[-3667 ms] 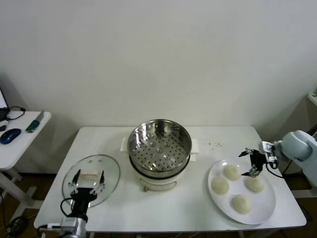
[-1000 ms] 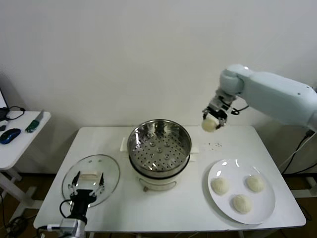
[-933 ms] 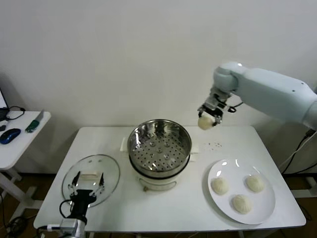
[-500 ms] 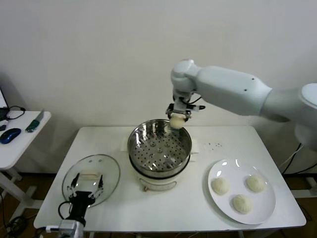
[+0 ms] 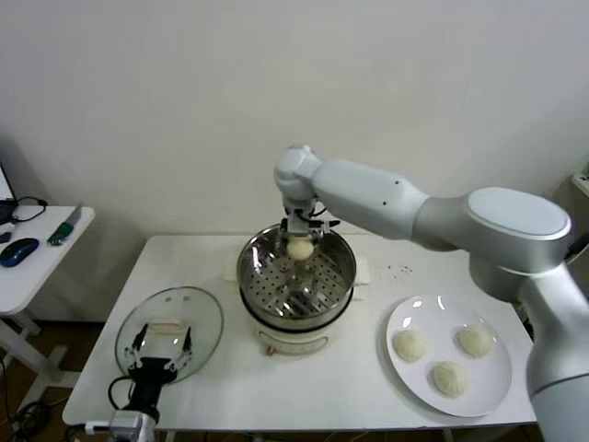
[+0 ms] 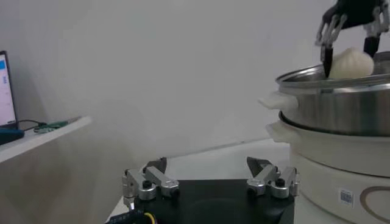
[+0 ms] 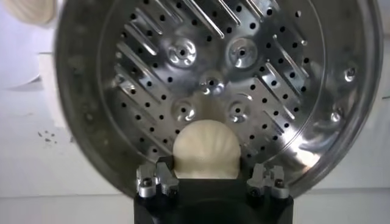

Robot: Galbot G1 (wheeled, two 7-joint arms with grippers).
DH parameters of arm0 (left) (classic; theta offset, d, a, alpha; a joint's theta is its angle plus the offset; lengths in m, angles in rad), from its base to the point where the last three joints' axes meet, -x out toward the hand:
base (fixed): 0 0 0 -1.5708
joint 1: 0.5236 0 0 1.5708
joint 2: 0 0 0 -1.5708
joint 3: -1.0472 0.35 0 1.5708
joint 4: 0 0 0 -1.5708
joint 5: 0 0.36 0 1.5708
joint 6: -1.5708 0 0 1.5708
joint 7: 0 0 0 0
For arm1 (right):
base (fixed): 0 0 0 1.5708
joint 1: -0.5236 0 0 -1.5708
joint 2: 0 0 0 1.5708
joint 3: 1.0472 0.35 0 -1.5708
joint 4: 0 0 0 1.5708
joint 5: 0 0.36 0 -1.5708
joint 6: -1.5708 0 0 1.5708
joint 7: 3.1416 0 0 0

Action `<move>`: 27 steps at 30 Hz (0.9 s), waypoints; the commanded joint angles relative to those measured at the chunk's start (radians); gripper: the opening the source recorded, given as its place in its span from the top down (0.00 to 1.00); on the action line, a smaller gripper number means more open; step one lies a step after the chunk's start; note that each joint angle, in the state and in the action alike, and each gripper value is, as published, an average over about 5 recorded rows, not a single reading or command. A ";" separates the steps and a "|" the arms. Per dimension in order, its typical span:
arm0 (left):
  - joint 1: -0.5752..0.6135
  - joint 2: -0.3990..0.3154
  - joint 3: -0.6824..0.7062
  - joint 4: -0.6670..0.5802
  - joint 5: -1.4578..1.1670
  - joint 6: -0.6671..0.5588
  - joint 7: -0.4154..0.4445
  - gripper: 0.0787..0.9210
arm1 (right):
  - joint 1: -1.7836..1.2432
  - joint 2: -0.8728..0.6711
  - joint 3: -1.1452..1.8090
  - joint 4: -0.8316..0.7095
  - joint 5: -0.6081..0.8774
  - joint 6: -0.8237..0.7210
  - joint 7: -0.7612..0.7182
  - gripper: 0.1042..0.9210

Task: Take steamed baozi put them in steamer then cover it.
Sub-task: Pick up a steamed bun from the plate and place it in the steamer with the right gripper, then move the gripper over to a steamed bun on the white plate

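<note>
A cream-white baozi [image 5: 299, 248] hangs just inside the steamer [image 5: 248, 267], a shiny steel pot with a perforated floor [image 7: 244, 91] on a white base. My right gripper [image 5: 300, 241] is shut on it from above, and in the right wrist view the baozi [image 7: 206, 149] sits between the fingers of the right gripper [image 7: 209, 165]. Three more baozi [image 5: 409, 345] lie on the white plate [image 5: 492, 391] at the right. The glass cover [image 5: 184, 308] lies flat on the table at the front left. My left gripper [image 5: 163, 345] hovers over it, open and empty [image 6: 207, 164].
Small crumbs [image 5: 401, 269] dot the white table [image 5: 322, 387] between steamer and plate. A separate side table [image 5: 37, 267] with a blue mouse [image 5: 18, 250] stands at the far left. The right arm [image 5: 396, 203] spans the space above the table's back right.
My right arm has swung left with the baozi, from beside the steamer's right rim to over its middle, and has lowered it into the pot. The left arm has stayed put.
</note>
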 commanded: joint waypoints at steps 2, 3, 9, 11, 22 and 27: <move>0.002 -0.002 0.001 0.004 0.001 -0.001 -0.001 0.12 | -0.081 0.067 0.038 -0.115 -0.091 0.036 0.012 0.28; 0.002 -0.002 0.002 0.005 0.001 -0.001 -0.001 0.12 | -0.083 0.068 0.038 -0.115 -0.091 0.036 0.013 0.27; 0.007 -0.003 0.003 0.008 0.002 -0.001 -0.003 0.12 | -0.080 0.057 0.040 -0.091 -0.091 0.028 0.009 0.15; 0.009 -0.003 0.003 0.007 0.002 -0.001 -0.003 0.12 | -0.070 0.046 0.040 -0.074 -0.081 0.026 0.000 0.13; 0.019 -0.002 0.005 0.000 0.002 -0.002 -0.005 0.12 | 0.083 -0.083 0.038 0.082 0.120 -0.024 -0.018 0.12; 0.024 0.005 0.005 -0.010 -0.002 -0.003 -0.005 0.12 | 0.236 -0.245 -0.076 0.228 0.351 -0.159 0.018 0.12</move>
